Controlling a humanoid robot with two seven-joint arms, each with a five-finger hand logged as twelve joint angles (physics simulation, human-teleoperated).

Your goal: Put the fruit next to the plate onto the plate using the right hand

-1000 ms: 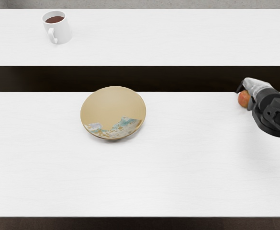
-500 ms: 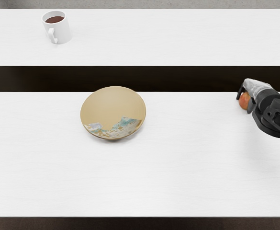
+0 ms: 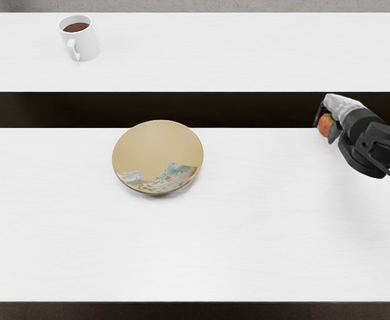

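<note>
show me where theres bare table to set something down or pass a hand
Bare stretch on the near table between the plate and the right hand, which grips the fruit at the back edge; also left of the plate and along the front. The far table is bare right of the mug. Crowded only around the hand.

White mug [image 3: 80, 37], perhaps of coffee, far left.
</note>
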